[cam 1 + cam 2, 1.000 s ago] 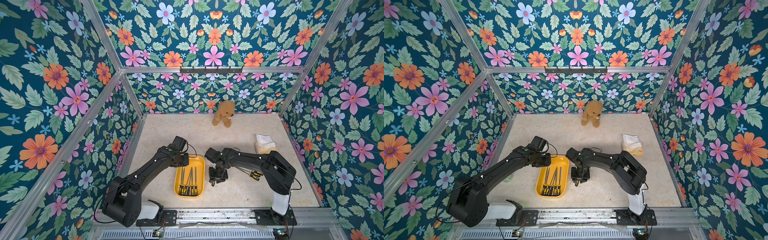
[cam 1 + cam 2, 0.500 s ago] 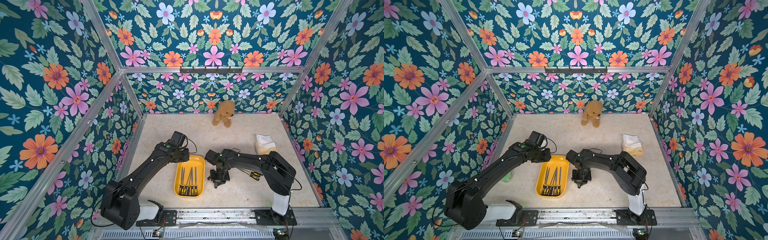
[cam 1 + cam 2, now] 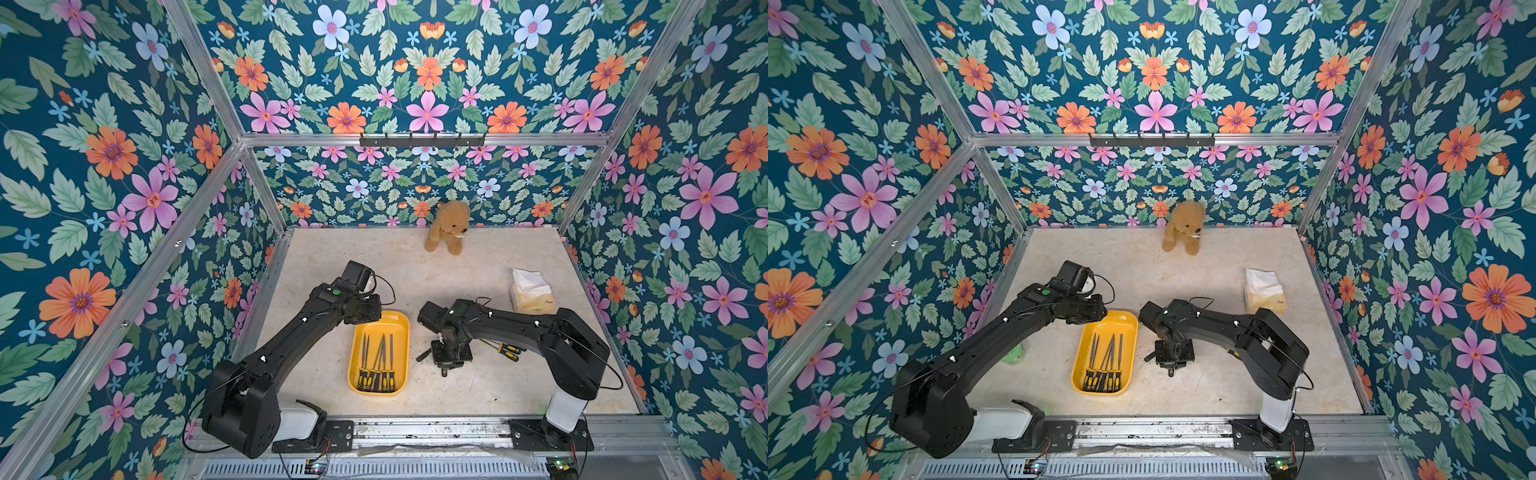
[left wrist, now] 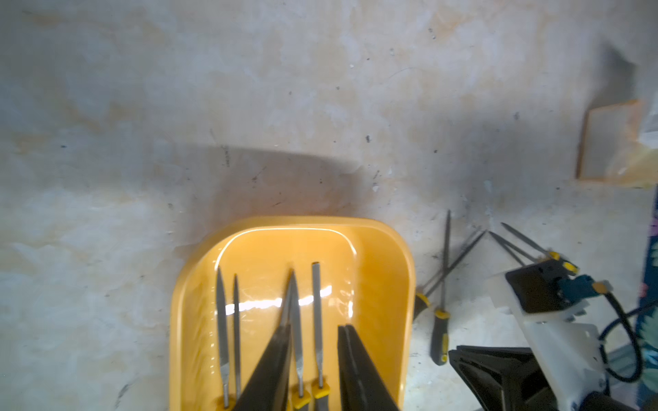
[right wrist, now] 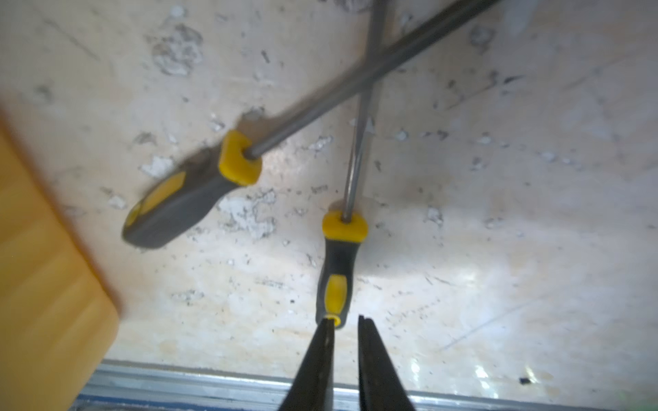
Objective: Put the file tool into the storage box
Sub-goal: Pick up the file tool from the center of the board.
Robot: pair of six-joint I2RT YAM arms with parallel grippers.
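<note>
Right wrist view: the right gripper [image 5: 346, 320] hangs low over the bench [image 5: 498, 249], its jaws a sliver apart with nothing between them. One fingertip [image 5: 325, 334] sits at the butt of a black-and-yellow file [image 5: 338, 263] lying on the bare surface. A second file [image 5: 188, 199] lies aslant beside it, the two shafts crossing, its handle near the wall of the yellow storage box [image 5: 42, 284].

In both top views the storage box [image 3: 392, 324] [image 3: 1121, 324] rests between the two arms, with several stored files [image 3: 378, 365] lying lengthwise inside it. Two more files [image 3: 510, 352] lie on the bench just past the right arm.

The left gripper [image 4: 315, 329] hovers above the box, jaws apart and empty. A teddy bear [image 3: 446, 226] sits against the back wall, and a tissue pack [image 3: 532, 291] lies towards the right wall.
</note>
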